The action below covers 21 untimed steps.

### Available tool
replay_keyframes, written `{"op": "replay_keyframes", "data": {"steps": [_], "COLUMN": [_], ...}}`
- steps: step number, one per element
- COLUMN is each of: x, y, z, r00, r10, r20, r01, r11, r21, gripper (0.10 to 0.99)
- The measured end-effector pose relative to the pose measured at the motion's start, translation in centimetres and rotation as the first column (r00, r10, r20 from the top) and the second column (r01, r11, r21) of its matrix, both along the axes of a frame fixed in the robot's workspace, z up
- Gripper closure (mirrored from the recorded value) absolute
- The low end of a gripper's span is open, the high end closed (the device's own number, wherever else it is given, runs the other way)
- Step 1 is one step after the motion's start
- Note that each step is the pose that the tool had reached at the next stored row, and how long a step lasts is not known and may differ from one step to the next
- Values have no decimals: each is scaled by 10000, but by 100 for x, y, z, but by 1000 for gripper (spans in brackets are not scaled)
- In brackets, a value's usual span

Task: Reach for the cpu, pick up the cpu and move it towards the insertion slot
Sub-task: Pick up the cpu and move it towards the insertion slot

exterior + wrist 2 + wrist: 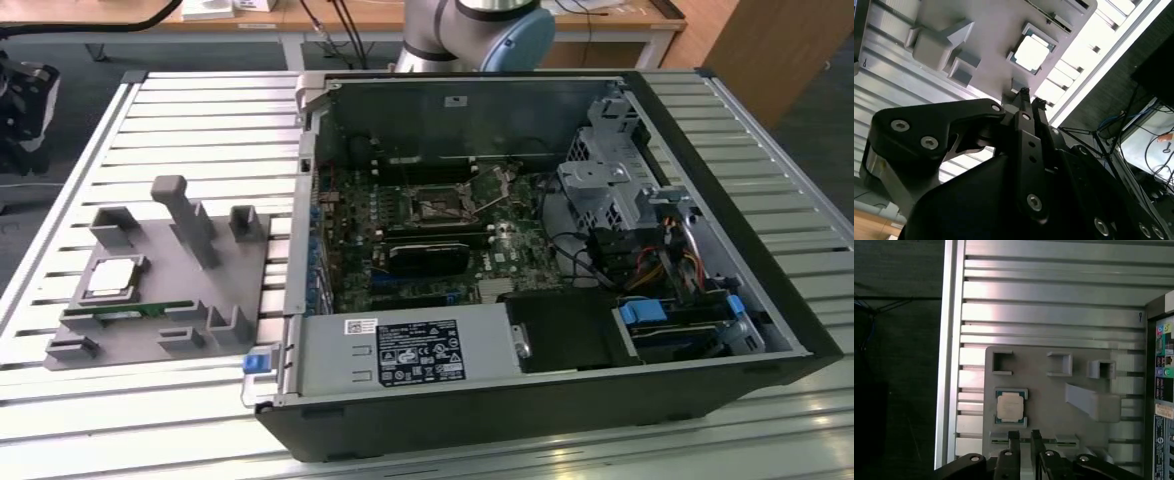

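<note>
The cpu (114, 278) lies flat in a recess of the grey fixture plate (200, 290), on the exterior view's left, silvery top up. It also appears as the cpu (1010, 407) in the first wrist view and the cpu (1031, 52) in the second. The insertion slot (438, 207) is the square metal-framed socket on the board inside the open computer case. My gripper (1024, 438) hovers above the fixture, short of the chip, with its fingers drawn together and nothing held. In the second wrist view the gripper (1031, 98) points towards the chip.
A long green memory stick (127, 312) lies in the fixture beside the chip, on the side away from my fingertips. Grey posts and a tall slanted block (187, 222) rise from the fixture. The case wall (310, 180) stands between fixture and board. Slatted metal tabletop (200, 110) surrounds everything.
</note>
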State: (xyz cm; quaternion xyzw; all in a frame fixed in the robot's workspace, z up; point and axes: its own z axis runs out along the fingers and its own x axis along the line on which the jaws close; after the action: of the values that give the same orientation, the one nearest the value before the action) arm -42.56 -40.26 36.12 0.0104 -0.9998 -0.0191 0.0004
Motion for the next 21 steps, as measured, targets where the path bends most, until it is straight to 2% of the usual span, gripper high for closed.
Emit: {"op": "replay_keyframes", "data": {"steps": [4, 5, 6, 7, 8, 9, 10, 11, 16, 21], "x": [-11, -12, -12, -12, -13, -13, -12, -12, -13, -13], "y": [-31, -32, -33, -35, -35, -35, -38, -42, -74, -80], "z": [-80, -96, -112, -129, -145, -163, -180, -200, -290, -366], "r00": [10000, 10000, 10000, 10000, 10000, 10000, 10000, 10000, 10000, 10000], "r10": [10, 11, 11, 11, 11, 11, 12, 14, 17, 17], "r20": [-1, -1, -2, -2, -2, -1, -1, -1, -8, -10], "r01": [-10, -11, -11, -11, -11, -11, -12, -14, -17, -17], "r11": [10000, 10000, 10000, 10000, 10000, 10000, 10000, 10000, 10000, 10000], "r21": [-1, -1, -1, -1, -1, -1, -1, 0, -1, -1], "gripper": [678, 678, 561, 502, 502, 443, 443, 380, 380, 380]}}
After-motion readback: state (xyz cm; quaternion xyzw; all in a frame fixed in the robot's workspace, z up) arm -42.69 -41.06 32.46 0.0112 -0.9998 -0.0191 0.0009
